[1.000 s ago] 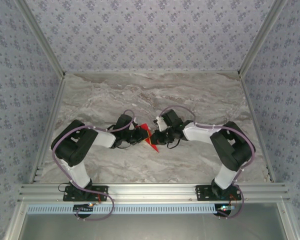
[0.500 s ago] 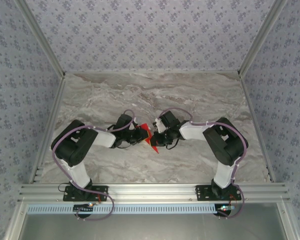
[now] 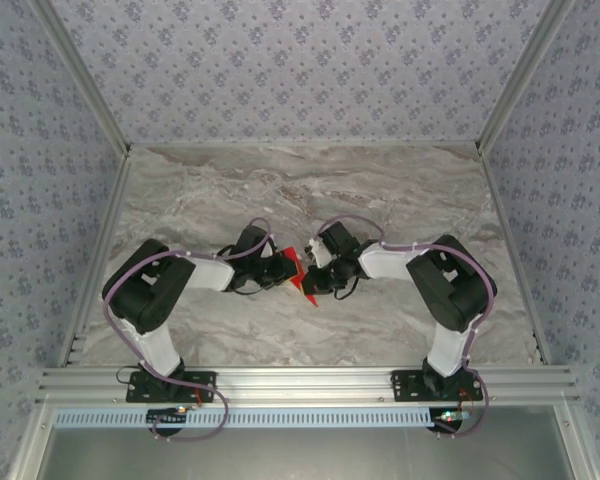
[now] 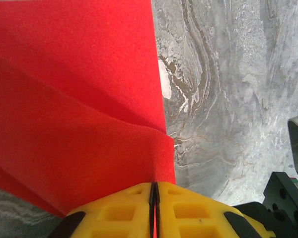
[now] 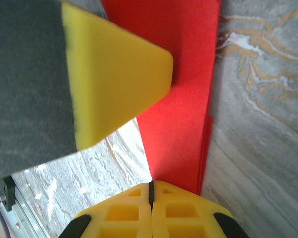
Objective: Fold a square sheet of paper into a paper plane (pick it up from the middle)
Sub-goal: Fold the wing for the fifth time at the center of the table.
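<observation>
The red paper (image 3: 296,266) is partly folded into creased layers and is held just above the marble table between the two grippers, mid-table. In the left wrist view the red paper (image 4: 79,124) fans out from the seam of my left gripper (image 4: 154,184), which is shut on its edge. My left gripper (image 3: 284,268) meets my right gripper (image 3: 315,280) at the paper. In the right wrist view my right gripper (image 5: 150,183) is shut, and the layered red paper (image 5: 181,124) passes under its right finger with no red in the seam. The left gripper's yellow finger (image 5: 114,74) overlaps the paper.
The marble table (image 3: 380,190) is enclosed by patterned walls and aluminium posts, with a rail (image 3: 310,380) along the near edge. Black parts of the right arm (image 4: 288,191) stand close to the left gripper.
The right arm has drawn in slightly leftward, its elbow pulled closer, and the lower tip of the red paper still shows below its gripper. The left arm has barely moved.
</observation>
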Robot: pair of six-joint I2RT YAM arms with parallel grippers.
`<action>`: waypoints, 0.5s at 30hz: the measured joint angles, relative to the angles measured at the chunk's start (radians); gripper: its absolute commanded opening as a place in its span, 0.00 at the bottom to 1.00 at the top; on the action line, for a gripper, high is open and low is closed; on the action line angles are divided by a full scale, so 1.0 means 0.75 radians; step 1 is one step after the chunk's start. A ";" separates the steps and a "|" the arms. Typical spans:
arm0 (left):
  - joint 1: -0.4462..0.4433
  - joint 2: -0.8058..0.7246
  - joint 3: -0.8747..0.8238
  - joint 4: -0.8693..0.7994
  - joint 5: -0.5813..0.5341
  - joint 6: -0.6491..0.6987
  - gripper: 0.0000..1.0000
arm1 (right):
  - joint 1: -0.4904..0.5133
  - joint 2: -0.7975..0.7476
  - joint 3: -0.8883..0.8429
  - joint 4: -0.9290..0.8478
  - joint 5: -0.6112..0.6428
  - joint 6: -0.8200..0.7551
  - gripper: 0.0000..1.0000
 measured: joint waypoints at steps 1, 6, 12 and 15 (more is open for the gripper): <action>-0.002 0.000 0.006 -0.015 -0.004 0.001 0.11 | 0.000 -0.005 -0.001 -0.017 0.000 -0.013 0.06; -0.006 0.000 0.024 -0.053 -0.017 0.010 0.11 | 0.000 -0.035 -0.026 -0.066 -0.005 -0.057 0.06; -0.008 0.001 0.033 -0.073 -0.021 0.010 0.10 | 0.000 -0.073 -0.074 -0.084 -0.005 -0.087 0.06; -0.008 0.002 0.036 -0.078 -0.021 0.010 0.10 | 0.000 -0.100 -0.105 -0.085 -0.004 -0.097 0.06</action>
